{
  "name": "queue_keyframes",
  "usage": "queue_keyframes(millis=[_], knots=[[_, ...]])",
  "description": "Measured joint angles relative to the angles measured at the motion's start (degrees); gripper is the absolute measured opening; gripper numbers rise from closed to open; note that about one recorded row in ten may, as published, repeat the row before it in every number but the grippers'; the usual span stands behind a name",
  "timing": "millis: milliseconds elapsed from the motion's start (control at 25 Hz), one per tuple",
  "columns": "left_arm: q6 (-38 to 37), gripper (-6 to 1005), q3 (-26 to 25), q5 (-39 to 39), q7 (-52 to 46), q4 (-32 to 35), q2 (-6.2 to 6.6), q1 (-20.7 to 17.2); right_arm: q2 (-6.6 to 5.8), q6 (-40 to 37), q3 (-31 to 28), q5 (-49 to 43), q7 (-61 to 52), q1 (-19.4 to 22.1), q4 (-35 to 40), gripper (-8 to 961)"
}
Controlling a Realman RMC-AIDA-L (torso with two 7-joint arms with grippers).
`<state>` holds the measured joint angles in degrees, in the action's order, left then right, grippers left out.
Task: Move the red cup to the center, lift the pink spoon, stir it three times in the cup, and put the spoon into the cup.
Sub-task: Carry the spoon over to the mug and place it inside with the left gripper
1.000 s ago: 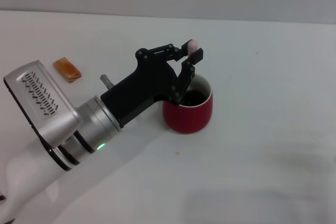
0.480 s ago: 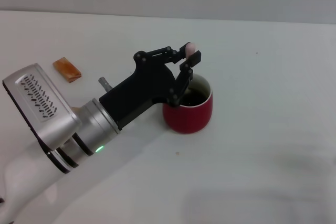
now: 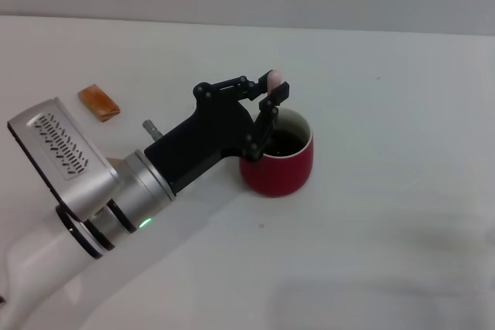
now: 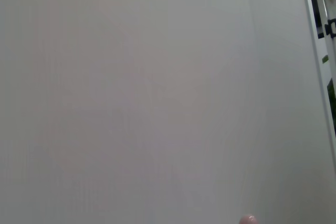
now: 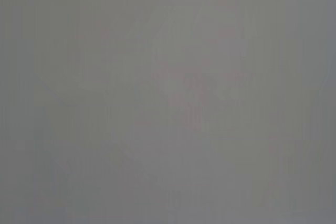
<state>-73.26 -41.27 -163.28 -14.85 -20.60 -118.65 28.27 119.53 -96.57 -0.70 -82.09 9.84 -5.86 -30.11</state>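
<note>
The red cup (image 3: 280,161) is seen standing upright on the white surface (image 3: 402,191), near the middle of the head view, its white rim and dark inside showing. The left gripper (image 3: 271,92) is held just above the cup's near-left rim, its fingers closed on the pink spoon (image 3: 272,77), of which only the pale pink handle tip is seen between them (the metal bowl is hidden behind the fingers, so it cannot be told whether it reaches into the cup). A tan block (image 3: 100,103) lies well apart from the cup, toward the far left of the surface. In the left wrist view mostly a pale expanse is shown. The right gripper is not seen in any view.
</note>
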Motion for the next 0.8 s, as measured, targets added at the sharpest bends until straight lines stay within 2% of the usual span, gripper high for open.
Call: queue_keyframes(millis=[800], knots=[[12.69, 146, 0.06, -0.08, 1.39, -0.53, -0.46, 5.37, -0.06, -1.51, 1.42, 0.00, 0.00, 0.42, -0.74, -1]])
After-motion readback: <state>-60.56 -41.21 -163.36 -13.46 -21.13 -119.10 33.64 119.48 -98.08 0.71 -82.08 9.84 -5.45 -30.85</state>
